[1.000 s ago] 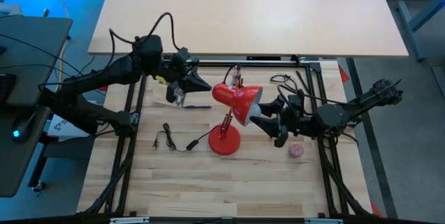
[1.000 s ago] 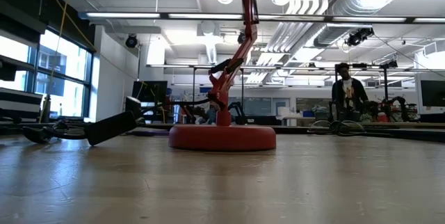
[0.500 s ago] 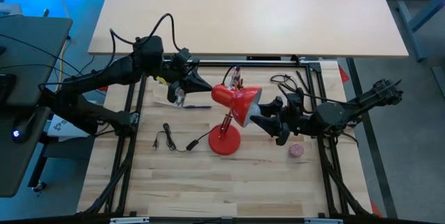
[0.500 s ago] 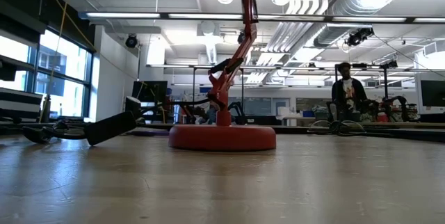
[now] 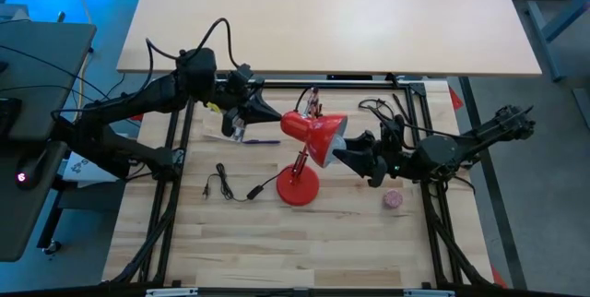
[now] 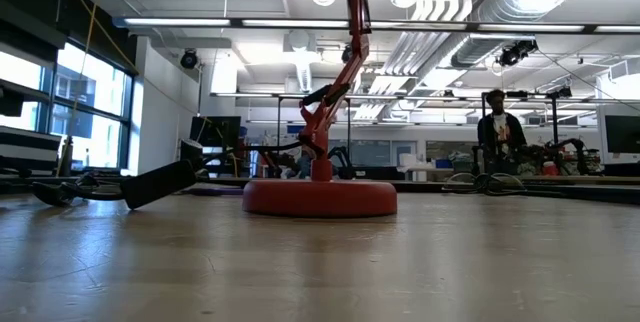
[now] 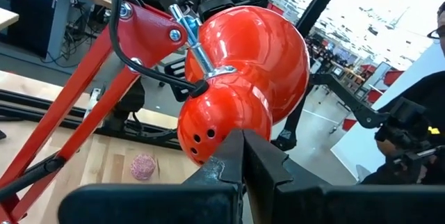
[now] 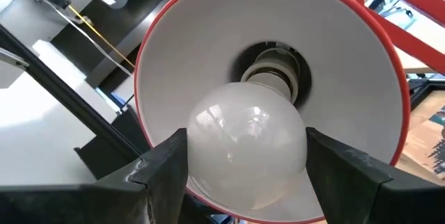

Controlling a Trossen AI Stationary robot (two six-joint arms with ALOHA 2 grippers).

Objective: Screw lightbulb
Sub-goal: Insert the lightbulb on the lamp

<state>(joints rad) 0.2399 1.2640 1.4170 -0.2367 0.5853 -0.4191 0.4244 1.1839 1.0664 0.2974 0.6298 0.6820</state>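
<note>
Lightbulb (image 8: 247,153) sits in my right gripper (image 8: 247,156), fingers (image 8: 163,165) pinching its globe, base at the socket inside the red lamp's shade (image 8: 361,64). Left gripper (image 7: 240,158), fingers pressed together, touches the shade's back (image 7: 240,92)

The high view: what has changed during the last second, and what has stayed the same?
The right gripper, shut on the lightbulb, turned a little, keeping the bulb at the socket inside the red lamp's shade. The left gripper stayed shut against the back of the shade. The lamp base, the black cable and the pink ball did not move.
</note>
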